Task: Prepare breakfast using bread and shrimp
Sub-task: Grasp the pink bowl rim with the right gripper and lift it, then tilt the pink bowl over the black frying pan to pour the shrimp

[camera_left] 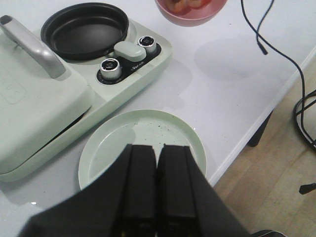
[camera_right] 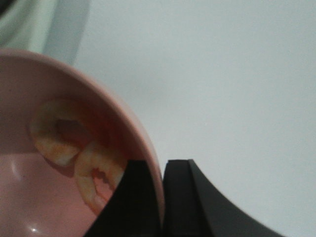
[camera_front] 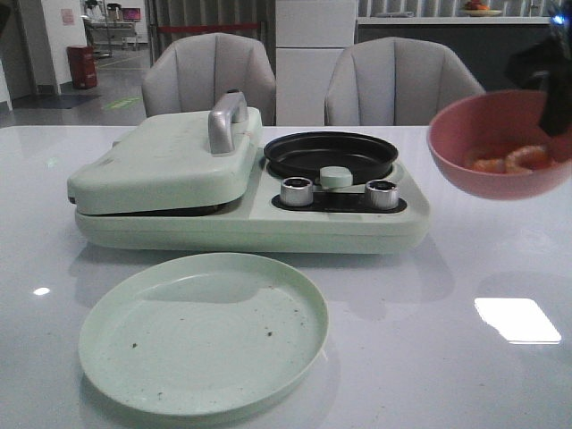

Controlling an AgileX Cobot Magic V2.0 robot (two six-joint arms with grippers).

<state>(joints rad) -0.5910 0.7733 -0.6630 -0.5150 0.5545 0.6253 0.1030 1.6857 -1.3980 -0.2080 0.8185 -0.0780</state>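
My right gripper [camera_right: 162, 163] is shut on the rim of a pink bowl [camera_front: 500, 143], holding it in the air to the right of the pale green cooker [camera_front: 250, 192]. Two curled orange-pink shrimp [camera_front: 514, 161] lie inside the bowl, also plain in the right wrist view as shrimp [camera_right: 74, 148]. The cooker's round black pan [camera_front: 331, 154] is empty, and its left lid [camera_front: 165, 156] with a silver handle is down. My left gripper [camera_left: 158, 148] is shut with nothing in it, hovering over the empty green plate [camera_left: 143, 143]. The bread is out of view.
The green plate [camera_front: 204, 332] sits on the white table in front of the cooker. Two silver knobs [camera_front: 297, 190] and a pale green knob [camera_front: 337, 176] are on the cooker's front. Two grey chairs [camera_front: 210, 76] stand behind the table. Cables [camera_left: 276, 47] trail over the table's edge.
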